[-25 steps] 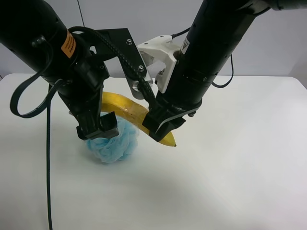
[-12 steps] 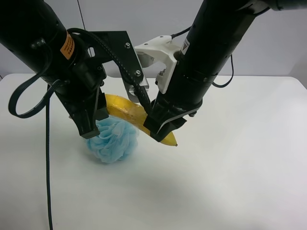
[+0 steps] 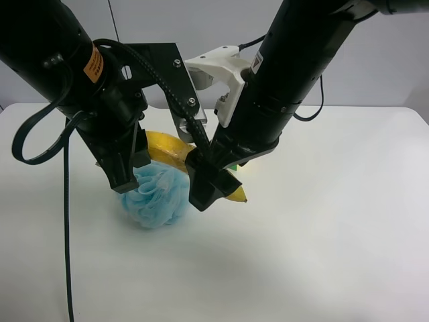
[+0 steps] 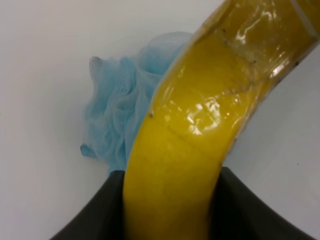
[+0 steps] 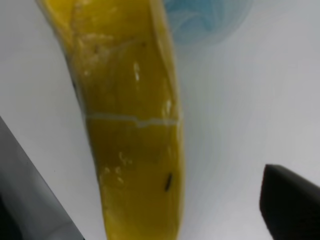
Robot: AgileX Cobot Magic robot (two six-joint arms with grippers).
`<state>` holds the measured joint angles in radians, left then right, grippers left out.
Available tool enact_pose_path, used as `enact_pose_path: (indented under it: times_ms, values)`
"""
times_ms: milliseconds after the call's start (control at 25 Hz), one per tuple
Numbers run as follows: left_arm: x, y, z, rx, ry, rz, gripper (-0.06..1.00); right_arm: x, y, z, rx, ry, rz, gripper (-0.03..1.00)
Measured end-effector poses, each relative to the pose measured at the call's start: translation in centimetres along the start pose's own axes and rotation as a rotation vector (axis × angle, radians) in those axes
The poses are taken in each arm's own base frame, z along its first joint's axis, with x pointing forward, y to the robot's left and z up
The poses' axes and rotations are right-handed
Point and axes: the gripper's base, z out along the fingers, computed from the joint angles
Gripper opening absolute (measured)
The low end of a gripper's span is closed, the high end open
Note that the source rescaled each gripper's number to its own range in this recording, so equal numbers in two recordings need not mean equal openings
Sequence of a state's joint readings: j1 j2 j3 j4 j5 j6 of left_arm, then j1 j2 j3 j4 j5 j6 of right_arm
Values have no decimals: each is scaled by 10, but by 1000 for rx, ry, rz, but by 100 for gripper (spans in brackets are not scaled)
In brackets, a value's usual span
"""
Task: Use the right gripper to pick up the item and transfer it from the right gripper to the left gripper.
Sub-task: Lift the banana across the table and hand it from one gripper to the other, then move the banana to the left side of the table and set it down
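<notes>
Banana [image 3: 166,147] midsection behind the right end effector [image 3: 213,182].

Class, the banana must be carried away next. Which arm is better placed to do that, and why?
Left, most likely: the left claw is shut on the banana, while the right claw stands open around it and grips nothing.

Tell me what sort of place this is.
Probably a robotics lab test bench: a bare white table against a plain pale wall, two black cabled robot arms, and unrelated props, a banana and a blue bath pouf.
</notes>
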<state>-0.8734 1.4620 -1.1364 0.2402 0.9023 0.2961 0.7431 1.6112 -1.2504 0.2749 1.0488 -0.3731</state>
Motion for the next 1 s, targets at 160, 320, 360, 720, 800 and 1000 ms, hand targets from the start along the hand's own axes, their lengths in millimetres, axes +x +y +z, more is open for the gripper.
enact_pose_path:
  times_ms: [160,320,360,720,800,1000]
  values:
    - [0,0,0,0,0,0,3,2,0,0,-3,26,7,100]
    - [0,0,0,-1,0,1,3,9,1,-6,12,69,24,100]
    - [0,0,0,-1,0,1,3,11,1,-10,20,78,24,100]
    - [-1,0,0,-4,-11,1,3,26,12,-49,57,37,63,100]
    - [-2,1,0,-6,-17,1,3,29,16,-59,63,7,77,100]
    - [-3,1,0,-9,-28,1,3,50,26,-79,72,-52,123,100]
